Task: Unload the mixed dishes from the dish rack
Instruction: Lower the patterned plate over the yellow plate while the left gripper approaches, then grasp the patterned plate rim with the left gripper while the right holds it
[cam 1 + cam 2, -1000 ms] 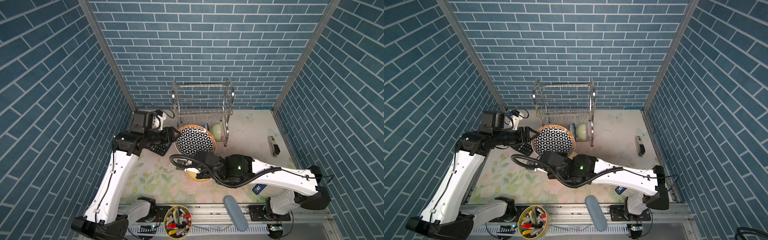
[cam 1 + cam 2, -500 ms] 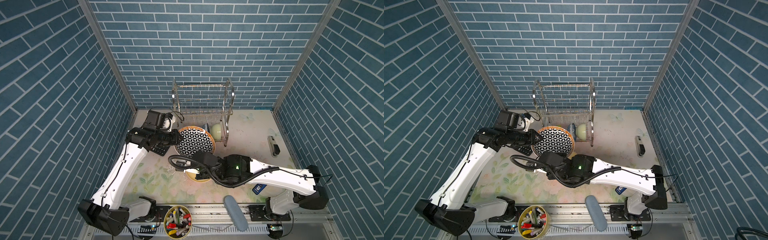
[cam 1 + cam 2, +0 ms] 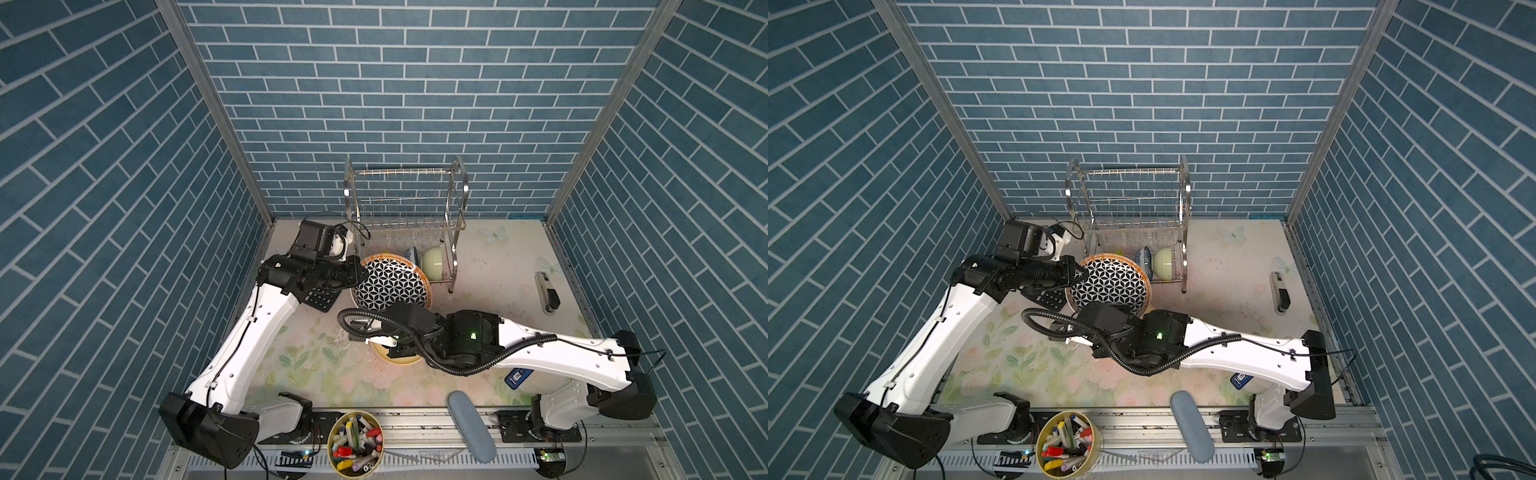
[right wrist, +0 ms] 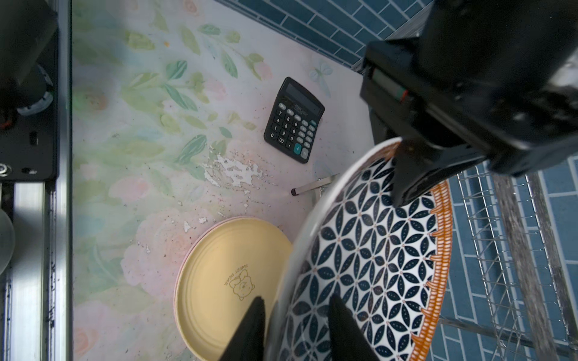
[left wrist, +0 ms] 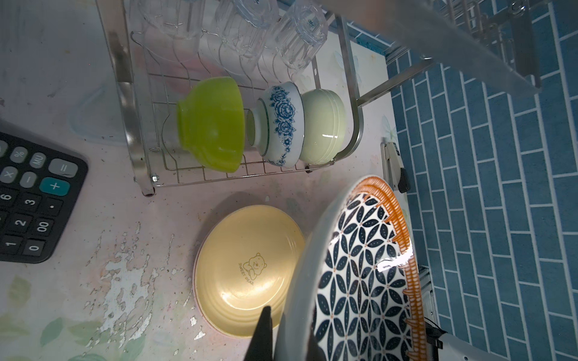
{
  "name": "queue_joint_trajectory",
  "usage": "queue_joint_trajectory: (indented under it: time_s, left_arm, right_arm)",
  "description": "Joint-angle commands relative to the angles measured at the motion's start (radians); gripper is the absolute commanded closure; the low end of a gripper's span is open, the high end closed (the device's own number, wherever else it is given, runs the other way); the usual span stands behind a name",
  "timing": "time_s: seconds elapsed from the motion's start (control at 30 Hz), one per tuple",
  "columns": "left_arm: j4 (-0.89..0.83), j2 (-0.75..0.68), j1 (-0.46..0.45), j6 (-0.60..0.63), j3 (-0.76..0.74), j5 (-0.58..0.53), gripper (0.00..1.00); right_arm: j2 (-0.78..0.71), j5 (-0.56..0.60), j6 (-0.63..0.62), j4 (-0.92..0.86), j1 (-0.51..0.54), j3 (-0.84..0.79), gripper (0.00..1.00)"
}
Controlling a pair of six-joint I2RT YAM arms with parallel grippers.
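**Containers**
- The round cardboard tub (image 3: 329,442) at the front rail, left of centre, holds loose coloured markers (image 3: 353,451). Their number is not legible.
- The two-tier stainless-steel wire dish rack (image 3: 465,195) stands at the back wall. Its lower tier holds 3 bowls on edge, close-packed in a row: lime bowl (image 5: 212,125), blue-on-white flowered bowl (image 5: 281,122), pale-green bowl (image 5: 325,126). Behind them lie 3 clear glass tumblers (image 5: 300,34).

**Grippers**
- The left gripper (image 3: 361,275) is clamped on the left rim of the black-and-white star-patterned plate (image 3: 390,286).
- That orange-edged plate is out of the rack, tilted and off the flowered table (image 3: 498,257), just in front of the rack.
- The right gripper (image 4: 296,300) straddles the plate's near rim, jaws apart.

**On the table**
- 1 yellow plate (image 5: 250,268) lies flat. The rim of 1 pink plate (image 4: 184,254) shows beneath it.

**Count**
- 3 plates
- 3 bowls
- 3 tumblers
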Motion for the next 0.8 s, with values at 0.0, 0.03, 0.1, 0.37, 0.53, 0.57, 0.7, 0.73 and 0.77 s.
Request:
queue_joint_trajectory:
  time_s: [0.0, 0.03, 0.1, 0.37, 0.53, 0.57, 0.7, 0.73, 0.77]
  left_arm:
    - [0.079, -0.013, -0.012, 0.011, -0.015, 0.034, 1.00]
    - [0.098, -0.017, -0.012, 0.003, -0.024, 0.037, 1.00]
    - [0.138, -0.026, -0.012, -0.014, -0.040, 0.045, 1.00]
    - [0.216, -0.025, -0.012, -0.041, -0.066, 0.028, 1.00]
    - [0.254, -0.036, -0.012, -0.043, -0.083, -0.006, 1.00]
    - [0.261, -0.037, -0.012, -0.043, -0.086, -0.011, 1.00]
    - [0.263, -0.040, -0.012, -0.037, -0.082, -0.036, 1.00]
    - [0.261, -0.040, -0.012, -0.034, -0.080, -0.042, 1.00]
    - [0.260, -0.040, -0.012, -0.028, -0.078, -0.047, 1.00]
  right_arm:
    - [-0.067, -0.019, 0.030, 0.112, -0.039, -0.018, 0.58]
    - [-0.072, -0.035, 0.042, 0.113, -0.050, -0.024, 0.56]
    - [-0.084, -0.077, 0.073, 0.117, -0.076, -0.037, 0.53]
    - [-0.174, -0.291, 0.225, 0.169, -0.198, -0.145, 0.44]
    - [-0.239, -0.431, 0.320, 0.205, -0.274, -0.216, 0.42]
    - [-0.257, -0.464, 0.345, 0.218, -0.293, -0.239, 0.42]
    - [-0.324, -0.556, 0.419, 0.257, -0.348, -0.312, 0.43]
    - [-0.339, -0.574, 0.433, 0.262, -0.357, -0.328, 0.43]
    - [-0.355, -0.591, 0.449, 0.269, -0.369, -0.344, 0.43]
